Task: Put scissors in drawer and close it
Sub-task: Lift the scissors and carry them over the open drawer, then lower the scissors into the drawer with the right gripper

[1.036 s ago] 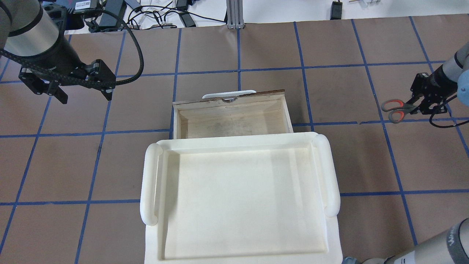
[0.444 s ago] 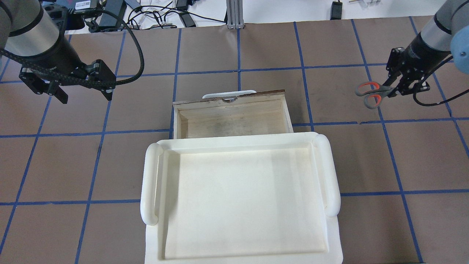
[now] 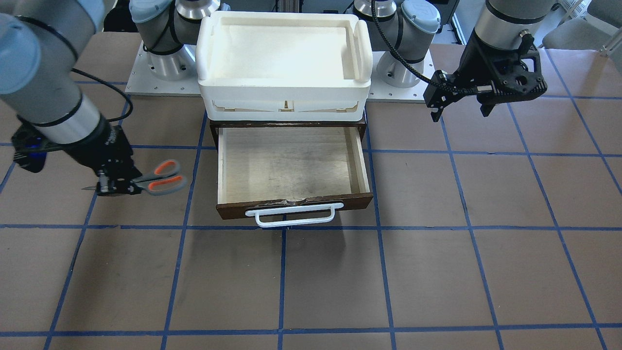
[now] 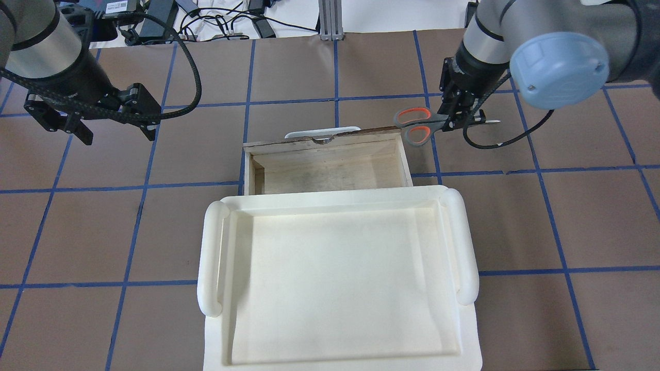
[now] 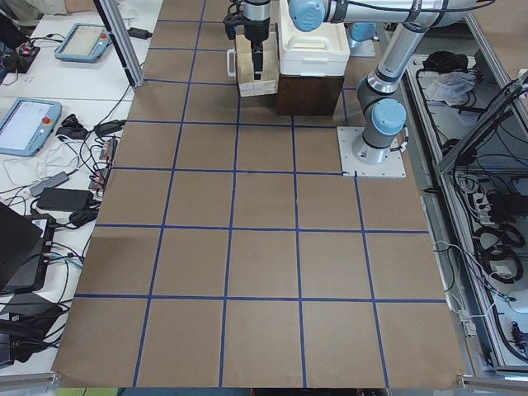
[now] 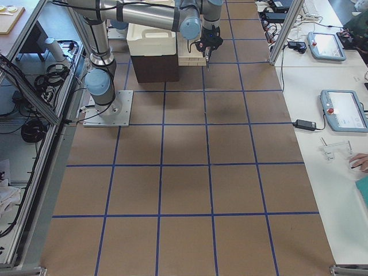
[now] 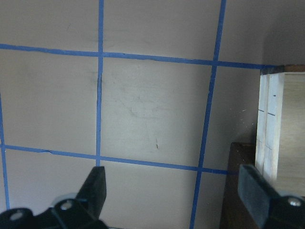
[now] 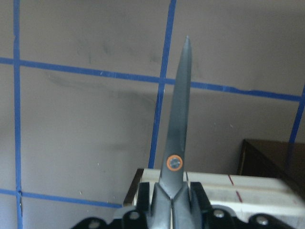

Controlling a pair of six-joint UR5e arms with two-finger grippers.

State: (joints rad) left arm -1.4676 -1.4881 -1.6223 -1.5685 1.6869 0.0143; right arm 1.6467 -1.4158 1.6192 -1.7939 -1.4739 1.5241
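The scissors (image 4: 414,125) have grey loops lined in orange-red and are held level above the table. My right gripper (image 4: 454,119) is shut on their handle shanks. The loops point toward the drawer (image 4: 330,167), beside its front right corner. In the front-facing view the scissors (image 3: 163,181) and right gripper (image 3: 116,187) hang beside the open drawer (image 3: 286,165), apart from it. The right wrist view shows the silver blade (image 8: 176,129) sticking out past the shut jaws. The drawer is pulled out, its white handle (image 3: 291,216) on the dark front. My left gripper (image 4: 87,129) is open and empty, far to the drawer's left.
A white foam-like tray (image 4: 211,257) sits on top of the dark cabinet behind the drawer and also shows in the front-facing view (image 3: 209,48). Brown table paper with blue tape lines surrounds it. Cables and boxes (image 4: 154,15) lie beyond the far table edge.
My right gripper has carried the scissors from the table's right side leftward and farther from the robot, up to the drawer's front right corner. The left gripper has barely moved.
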